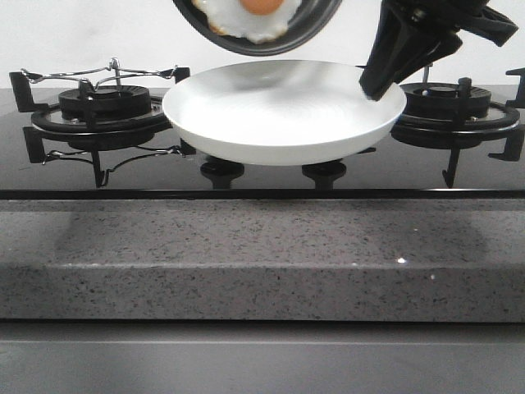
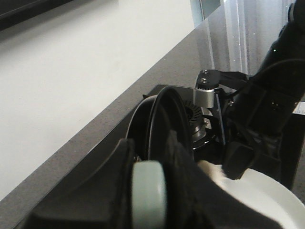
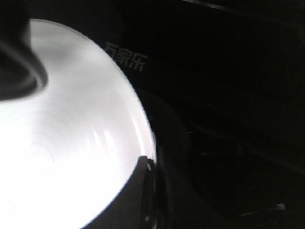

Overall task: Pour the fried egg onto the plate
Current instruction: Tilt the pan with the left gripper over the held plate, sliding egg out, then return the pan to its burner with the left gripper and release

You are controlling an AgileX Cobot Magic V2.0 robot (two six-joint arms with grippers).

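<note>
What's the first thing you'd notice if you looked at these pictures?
A big white plate is held up in the middle above the black stove, between its two burners. The right gripper grips its right rim. Above it, a tilted black pan holds a fried egg with an orange yolk.

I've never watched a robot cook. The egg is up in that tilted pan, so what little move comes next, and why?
Probably tip the black pan a little steeper. The fried egg lies in the tilted pan above the plate, which the right gripper holds at its rim, so it should slide down onto it.
</note>
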